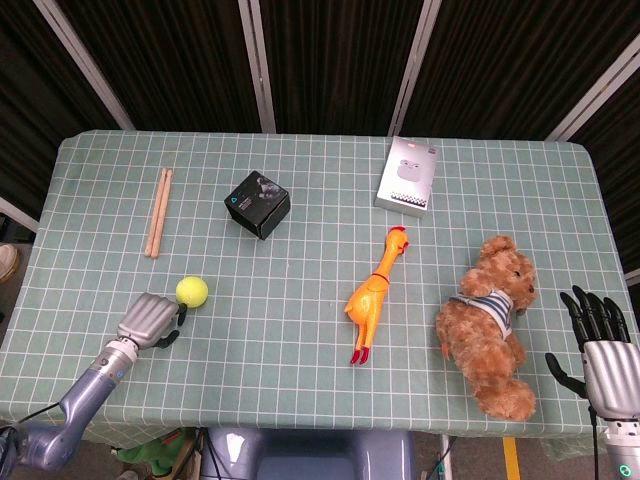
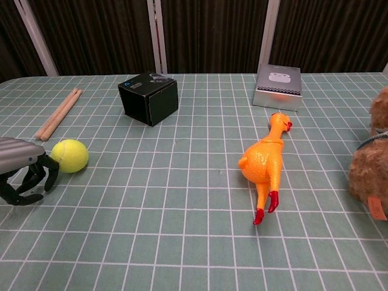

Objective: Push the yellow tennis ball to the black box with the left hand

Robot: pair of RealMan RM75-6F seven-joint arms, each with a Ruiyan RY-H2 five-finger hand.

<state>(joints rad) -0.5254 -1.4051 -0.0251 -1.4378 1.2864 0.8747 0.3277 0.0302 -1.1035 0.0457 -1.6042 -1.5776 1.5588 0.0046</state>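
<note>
The yellow tennis ball [image 1: 191, 291] [image 2: 70, 156] lies on the green checked cloth, near the table's left front. My left hand [image 1: 149, 320] [image 2: 21, 170] sits just left of it and a little nearer the front edge. Its fingers [image 2: 50, 171] curl down to the cloth with nothing in them, right at the ball's side. The black box [image 1: 257, 204] [image 2: 148, 98] stands farther back and to the right of the ball, about three grid squares away. My right hand [image 1: 600, 345] hangs over the table's right front corner, fingers spread and empty.
Two wooden sticks [image 1: 157, 211] [image 2: 58, 113] lie behind the ball at the left. A yellow rubber chicken [image 1: 374, 294] [image 2: 265, 160] lies mid-table, a teddy bear [image 1: 492, 322] to its right, a silver box [image 1: 408, 176] [image 2: 277, 87] at the back.
</note>
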